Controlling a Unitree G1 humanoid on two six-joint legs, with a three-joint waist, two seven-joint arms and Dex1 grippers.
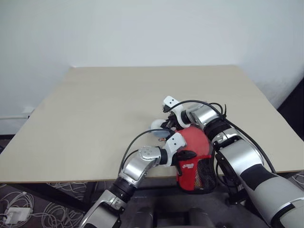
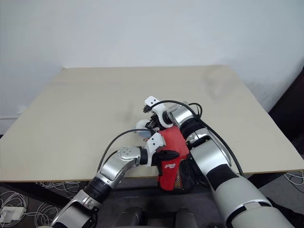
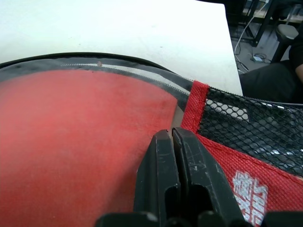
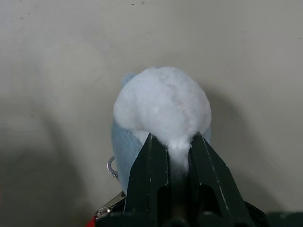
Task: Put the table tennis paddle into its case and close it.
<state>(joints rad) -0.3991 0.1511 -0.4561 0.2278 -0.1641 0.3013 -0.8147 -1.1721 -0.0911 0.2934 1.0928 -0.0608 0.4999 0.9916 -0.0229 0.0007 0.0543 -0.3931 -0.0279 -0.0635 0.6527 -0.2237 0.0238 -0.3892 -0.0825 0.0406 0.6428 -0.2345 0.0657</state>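
Note:
The red case [image 1: 194, 147] lies at the table's front edge, its black mesh pocket [image 1: 204, 173] hanging past the edge. Its zip teeth [image 3: 123, 70] curve along the rim. My left gripper [image 3: 173, 135] is shut on the case fabric at the seam between clear cover and mesh, also visible from above [image 1: 186, 155]. Just beyond the case, my right gripper [image 4: 171, 142] is shut on a white fluffy pom-pom [image 4: 161, 101] joined by a small metal ring [image 4: 112, 165] to the case end. The table tennis paddle shows red under the case's clear cover.
The beige table [image 1: 118, 104] stretches away behind and to both sides of the case. A white wall stands behind it. Cables and a white power adapter [image 1: 14, 213] lie on the floor at the lower left.

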